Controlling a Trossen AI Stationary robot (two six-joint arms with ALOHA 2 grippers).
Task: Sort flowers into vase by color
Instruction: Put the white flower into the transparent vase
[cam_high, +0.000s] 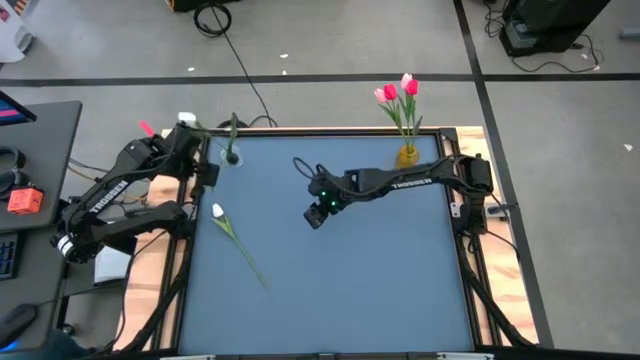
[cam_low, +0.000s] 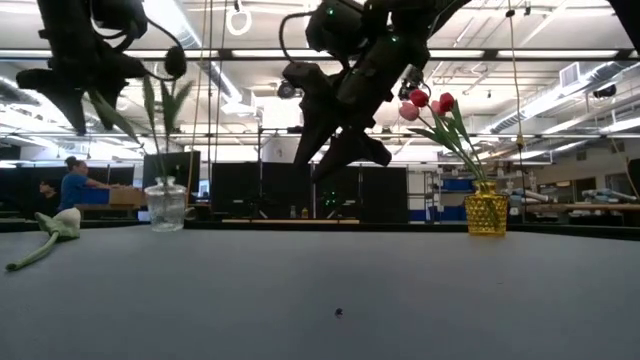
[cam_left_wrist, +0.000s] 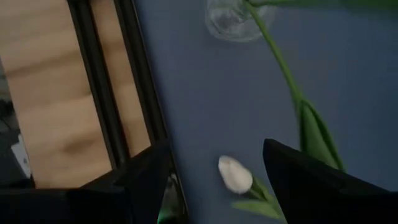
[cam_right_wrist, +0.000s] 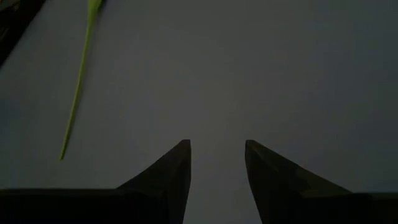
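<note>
White tulip (cam_high: 218, 211) lies flat on the blue surface (cam_high: 380, 280), just below the left end effector (cam_high: 205, 170), fingers apart, by the clear vase (cam_high: 232, 155). Right end effector (cam_high: 314, 215), open and empty, hovers mid-surface, well apart from it.

White tulip (cam_high: 218, 211) lying flat on table, pink tulips (cam_high: 398, 92) upright in yellow vase (cam_high: 407, 155)

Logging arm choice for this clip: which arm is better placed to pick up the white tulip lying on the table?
Probably the left: its pincer hovers beside the white artificial tulip, near the clear glass vase. The right pincer, open and empty, hangs mid-table, farther away.
</note>
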